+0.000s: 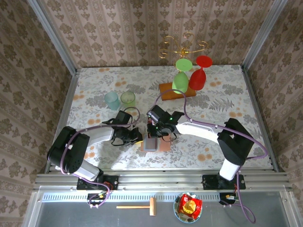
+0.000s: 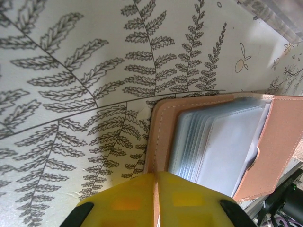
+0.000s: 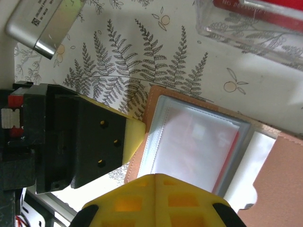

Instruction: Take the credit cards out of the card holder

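On fern-print cloth, the open card holder is pinched by the left gripper, the right gripper closed tight over it.

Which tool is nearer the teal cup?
Left. The left tool is at the card holder's left edge, closer to the teal cup; the right tool is over the holder's middle, farther right.

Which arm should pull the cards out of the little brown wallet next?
Probably the right hand: it sits over the brown leather card holder's clear sleeves, where a thin red card shows faintly. The left hand is at the holder's outer edge.
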Available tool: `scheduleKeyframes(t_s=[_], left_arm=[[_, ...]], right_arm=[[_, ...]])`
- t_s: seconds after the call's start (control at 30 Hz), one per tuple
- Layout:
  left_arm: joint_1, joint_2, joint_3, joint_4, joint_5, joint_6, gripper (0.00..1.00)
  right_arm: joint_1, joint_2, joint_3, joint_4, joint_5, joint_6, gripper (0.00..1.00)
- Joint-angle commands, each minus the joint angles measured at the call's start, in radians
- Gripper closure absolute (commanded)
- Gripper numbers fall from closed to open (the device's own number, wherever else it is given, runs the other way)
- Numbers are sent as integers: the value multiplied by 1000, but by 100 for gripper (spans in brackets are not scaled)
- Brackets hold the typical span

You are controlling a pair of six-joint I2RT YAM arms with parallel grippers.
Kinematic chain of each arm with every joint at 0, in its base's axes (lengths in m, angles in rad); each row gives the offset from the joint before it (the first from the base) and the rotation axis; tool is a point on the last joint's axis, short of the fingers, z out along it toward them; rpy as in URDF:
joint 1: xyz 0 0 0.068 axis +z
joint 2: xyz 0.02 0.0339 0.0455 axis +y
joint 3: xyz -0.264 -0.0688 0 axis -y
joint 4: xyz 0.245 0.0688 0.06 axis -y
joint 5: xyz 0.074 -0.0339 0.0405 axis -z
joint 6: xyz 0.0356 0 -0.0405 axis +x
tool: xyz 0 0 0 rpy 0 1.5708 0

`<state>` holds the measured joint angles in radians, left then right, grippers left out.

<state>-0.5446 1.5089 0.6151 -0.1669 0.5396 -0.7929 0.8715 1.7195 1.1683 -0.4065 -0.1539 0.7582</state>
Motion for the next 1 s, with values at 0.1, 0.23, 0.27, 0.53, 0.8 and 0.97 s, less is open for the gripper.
scheduleKeyframes(t_s=[0.1,0.23,0.27,0.53,0.8,0.97], left_arm=[[-5,28,-28,4,10,-3,90],[-6,31,-32,-2,10,0,90],[-6,31,-31,-5,8,2,90],[-6,37,-32,-37,-18,9,90],[-6,42,-31,-63,-35,12,90],[-6,54,-21,-81,-41,21,90]], right_arm=[[3,57,-21,48,-64,116,99],[3,75,-28,50,-68,134,93],[4,78,-31,51,-69,138,91],[8,119,-34,22,-64,157,77],[8,116,-34,-36,-22,164,70],[6,105,-38,-57,-3,168,67]])
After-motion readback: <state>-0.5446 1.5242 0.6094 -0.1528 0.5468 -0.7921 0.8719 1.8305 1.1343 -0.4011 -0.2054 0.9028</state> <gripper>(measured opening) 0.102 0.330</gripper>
